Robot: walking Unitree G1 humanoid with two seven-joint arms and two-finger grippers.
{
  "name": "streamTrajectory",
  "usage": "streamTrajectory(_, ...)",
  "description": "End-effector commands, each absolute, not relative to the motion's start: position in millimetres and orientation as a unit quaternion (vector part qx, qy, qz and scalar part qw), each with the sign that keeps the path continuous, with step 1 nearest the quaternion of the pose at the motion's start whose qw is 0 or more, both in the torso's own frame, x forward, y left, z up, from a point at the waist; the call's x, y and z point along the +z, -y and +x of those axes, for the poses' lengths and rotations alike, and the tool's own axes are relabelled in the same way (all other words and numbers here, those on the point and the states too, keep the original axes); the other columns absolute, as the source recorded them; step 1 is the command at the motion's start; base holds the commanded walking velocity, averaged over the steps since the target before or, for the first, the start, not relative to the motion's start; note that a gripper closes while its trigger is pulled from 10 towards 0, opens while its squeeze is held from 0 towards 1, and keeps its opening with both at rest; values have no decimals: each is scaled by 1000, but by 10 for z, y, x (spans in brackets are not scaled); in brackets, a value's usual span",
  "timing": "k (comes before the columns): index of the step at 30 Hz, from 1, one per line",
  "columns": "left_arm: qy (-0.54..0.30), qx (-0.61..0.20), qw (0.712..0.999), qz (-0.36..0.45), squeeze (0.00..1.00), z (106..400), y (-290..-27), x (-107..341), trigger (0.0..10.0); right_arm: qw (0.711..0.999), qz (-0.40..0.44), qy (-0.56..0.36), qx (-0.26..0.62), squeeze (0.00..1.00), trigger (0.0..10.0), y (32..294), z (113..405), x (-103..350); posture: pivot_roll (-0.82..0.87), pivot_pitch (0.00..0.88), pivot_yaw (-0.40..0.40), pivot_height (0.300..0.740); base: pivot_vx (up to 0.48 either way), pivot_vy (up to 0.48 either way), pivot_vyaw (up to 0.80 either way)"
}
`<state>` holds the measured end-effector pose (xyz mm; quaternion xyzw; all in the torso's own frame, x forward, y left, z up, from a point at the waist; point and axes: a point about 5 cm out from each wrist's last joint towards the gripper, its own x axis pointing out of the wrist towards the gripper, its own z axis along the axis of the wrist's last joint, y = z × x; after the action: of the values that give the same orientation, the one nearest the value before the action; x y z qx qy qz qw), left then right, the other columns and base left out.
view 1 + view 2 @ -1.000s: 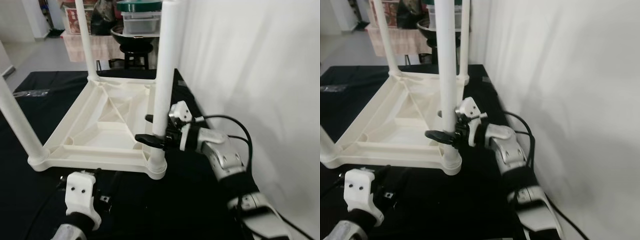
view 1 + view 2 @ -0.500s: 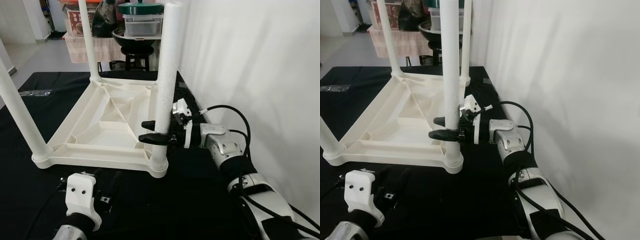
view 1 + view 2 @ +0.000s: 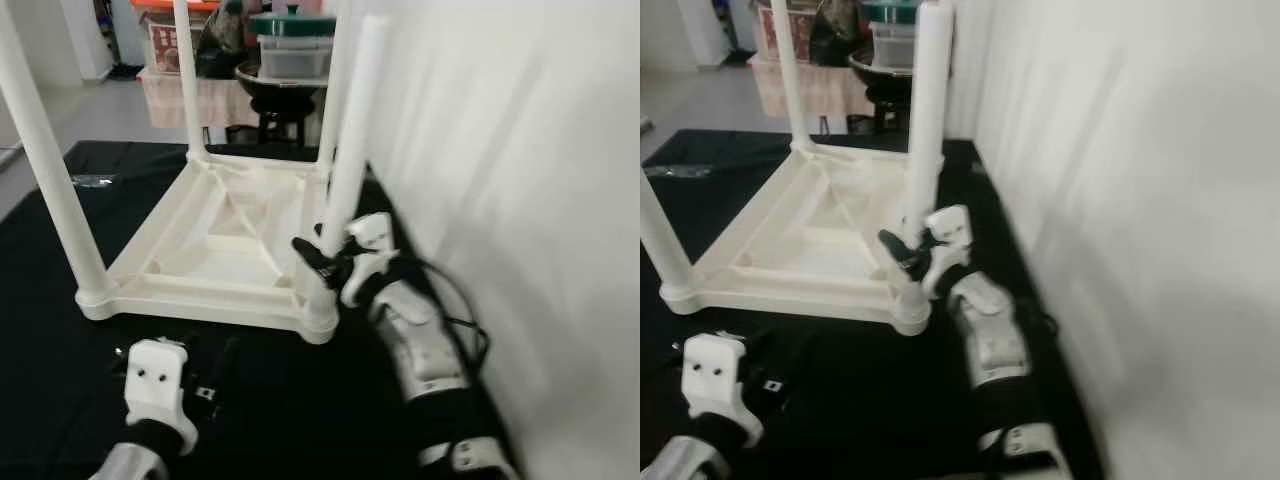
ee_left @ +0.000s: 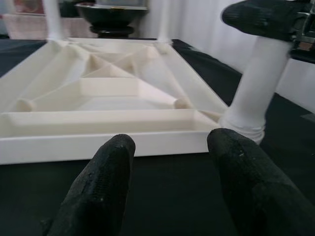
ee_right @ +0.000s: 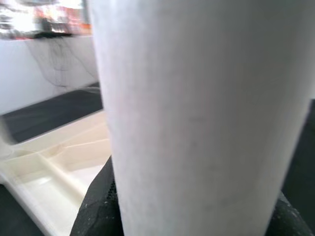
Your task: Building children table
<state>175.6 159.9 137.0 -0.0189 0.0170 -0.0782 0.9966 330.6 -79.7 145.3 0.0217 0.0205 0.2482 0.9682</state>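
Right pincer (image 3: 318, 258) pinches the near white leg (image 3: 345, 170) of the upturned children's table (image 3: 215, 255), while left pincer (image 4: 170, 184) rests spread.

Upturned white plastic children's table (image 3: 215, 255) lies on the black-covered desk (image 3: 60, 390). Right gripper (image 3: 318, 258) at its near right white tubular leg (image 3: 345, 170); left gripper (image 4: 170, 182) before its near edge.

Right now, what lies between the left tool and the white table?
Only bare black mat separates the left tool from the upturned table, per the left wrist view.
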Motion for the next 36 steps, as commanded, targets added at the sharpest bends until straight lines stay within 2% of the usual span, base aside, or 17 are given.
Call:
streamTrajectory(1,-27,-83,996,-19,0,1771,-1597,1334,10000,963,-5,-100,249,0,0,852,3219,1080,29,0,-49,740,0,0,0)
streamTrajectory(2,-26,-87,996,-20,0,1782,-1583,1334,10000,955,-20,-85,284,0,0,779,3230,1121,37,0,-60,740,0,0,0)
streamTrajectory(5,-25,-87,996,-21,0,1791,-1577,1333,10000,946,-31,-77,314,0,0,706,3228,1146,33,0,-57,740,0,0,0)
streamTrajectory(6,-25,-84,996,-22,0,1795,-1587,1331,10000,944,-30,-75,319,0,4078,689,3244,1171,37,0,-55,740,0,0,0)
streamTrajectory(7,-24,-82,996,-22,0,1798,-1595,1332,10000,942,-23,-74,326,0,10000,674,3257,1203,37,0,-55,740,0,0,0)
streamTrajectory(9,-24,-81,996,-21,0,1805,-1598,1335,10000,933,-15,-68,352,0,10000,645,3265,1255,35,0,-50,740,0,0,0)
streamTrajectory(10,-21,-83,996,-21,0,1820,-1590,1346,10000,900,4,-42,434,1000,10000,579,3285,1418,32,0,-44,740,0,0,0)
streamTrajectory(11,-21,-85,996,-20,0,1826,-1587,1349,10000,888,7,-36,459,1000,10000,544,3255,1499,32,0,-44,740,0,0,0)
streamTrajectory(14,-21,-85,996,-20,0,1829,-1585,1350,10000,880,9,-34,473,1000,10000,511,3209,1569,32,0,-44,740,0,0,0)
streamTrajectory(16,-21,-87,996,-21,0,1837,-1577,1347,10000,856,-3,21,516,1000,10000,579,3287,1783,33,0,-43,740,0,0,0)
streamTrajectory(17,-21,-87,996,-21,0,1837,-1577,1347,10000,856,-3,21,516,1000,10000,579,3287,1783,33,0,-43,740,0,0,0)
streamTrajectory(18,-20,-87,996,-20,0,1840,-1578,1350,10000,833,-24,26,552,902,10000,616,3328,1828,46,0,-49,740,0,0,0)
streamTrajectory(19,-19,-85,996,-20,0,1840,-1582,1355,10000,798,-48,20,601,0,10000,671,3372,1866,49,0,-51,740,0,0,0)
streamTrajectory(25,-19,-83,996,-19,0,1828,-1590,1357,10000,749,-34,-8,661,0,10000,756,3448,1897,60,0,-54,740,0,0,0)
streamTrajectory(30,-21,-82,996,-18,0,1810,-1591,1353,10000,745,-27,-15,667,0,10000,781,3504,1916,66,0,-54,740,0,0,0)
streamTrajectory(31,-22,-81,996,-17,0,1797,-1594,1352,10000,739,-17,-16,674,0,0,790,3528,1934,71,0,-56,740,0,0,0)
streamTrajectory(36,-24,-80,996,-17,0,1779,-1598,1352,10000,734,-1,-17,679,0,0,819,3566,1946,71,0,-56,740,0,0,0)
